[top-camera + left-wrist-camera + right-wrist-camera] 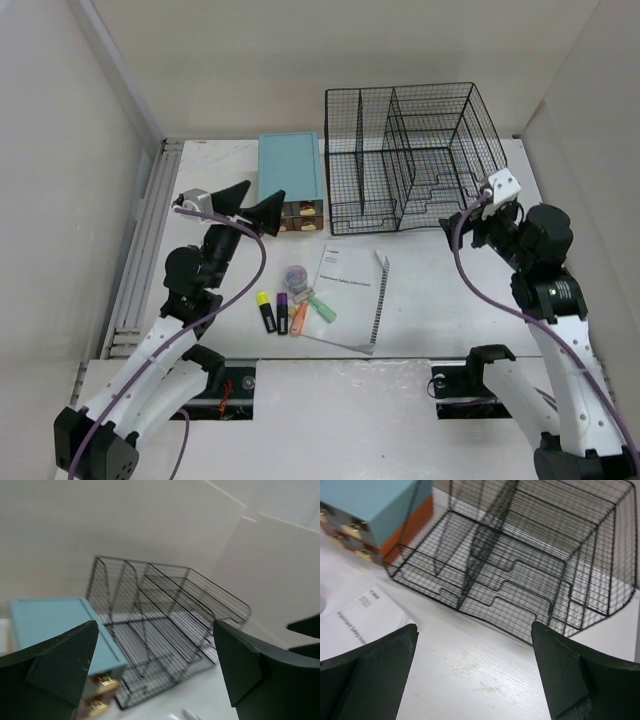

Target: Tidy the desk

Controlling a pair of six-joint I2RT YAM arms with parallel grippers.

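The white desk (pixel 440 290) holds a white spiral-bound booklet (pixel 348 298) in the middle. Left of the booklet lie yellow (pixel 266 311), purple (pixel 283 312), orange (pixel 299 318) and green (pixel 318 306) highlighters and a small round container (pixel 295 275). My left gripper (pixel 252 207) is open and empty, raised in front of the teal-topped drawer box (pixel 291 180). In the left wrist view it (pixel 155 670) faces the box (pixel 50 625) and the rack (pixel 165 625). My right gripper (pixel 478 222) is open and empty above bare desk (pixel 485 665), just in front of the rack's right end.
A black wire mesh file rack (pixel 410 155) stands at the back, right of the drawer box; it also shows in the right wrist view (pixel 530 570). A grey metal rail (pixel 145 250) runs along the desk's left edge. White walls enclose the sides and back.
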